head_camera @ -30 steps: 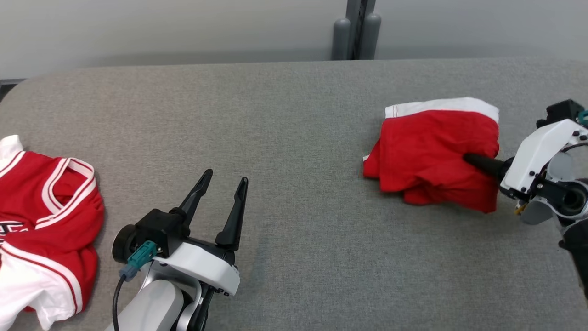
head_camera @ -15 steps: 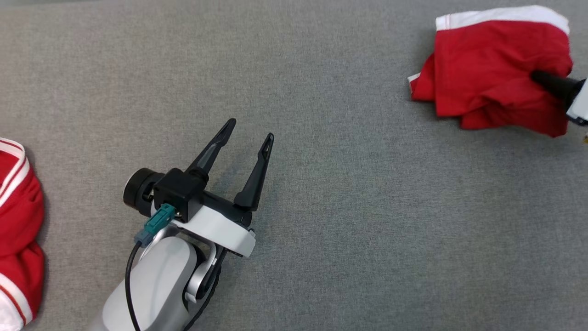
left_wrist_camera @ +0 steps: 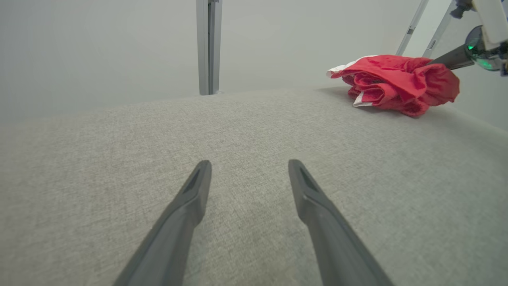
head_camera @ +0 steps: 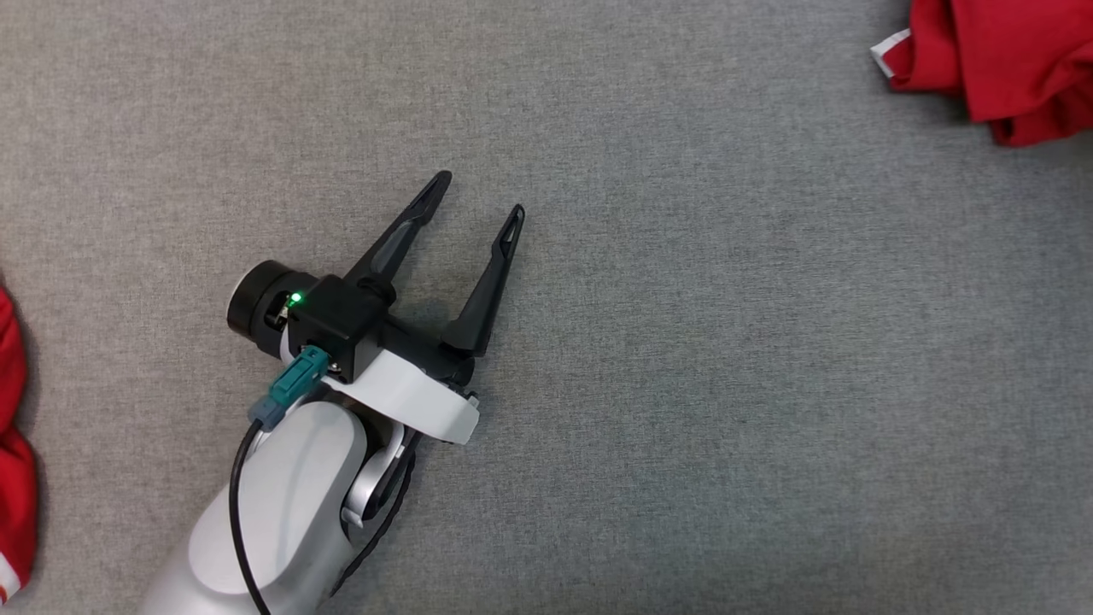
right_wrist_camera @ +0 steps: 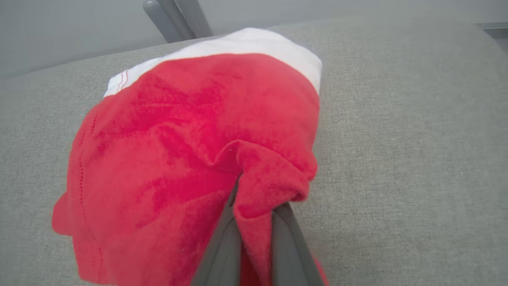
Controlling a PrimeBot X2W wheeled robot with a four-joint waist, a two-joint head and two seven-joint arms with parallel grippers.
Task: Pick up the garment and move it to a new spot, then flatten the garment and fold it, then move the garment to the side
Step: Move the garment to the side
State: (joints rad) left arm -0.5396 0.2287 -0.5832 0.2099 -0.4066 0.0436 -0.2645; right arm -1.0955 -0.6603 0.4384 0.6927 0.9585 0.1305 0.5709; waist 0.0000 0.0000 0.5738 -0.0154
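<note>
The garment (head_camera: 1008, 60) is a crumpled red piece with a white band, lying on the grey table at the head view's top right corner. In the right wrist view my right gripper (right_wrist_camera: 254, 206) is shut on a fold of the garment (right_wrist_camera: 190, 151), and the cloth hides its fingertips. The left wrist view has the garment (left_wrist_camera: 397, 83) far off at the upper right, with the right gripper (left_wrist_camera: 448, 61) at its edge. My left gripper (head_camera: 480, 193) hovers open over bare table, nothing between its fingers (left_wrist_camera: 190, 198).
A second red garment (head_camera: 13, 478) with white trim pokes in at the head view's left edge. The grey fabric table (head_camera: 683, 384) stretches between the two arms. A grey post (left_wrist_camera: 208, 47) stands behind the table's far edge.
The head camera has tipped down and nearer, so the whole picture has shifted; the garment now sits at the top right corner. Both grippers keep their states, the right still pinching the cloth.
</note>
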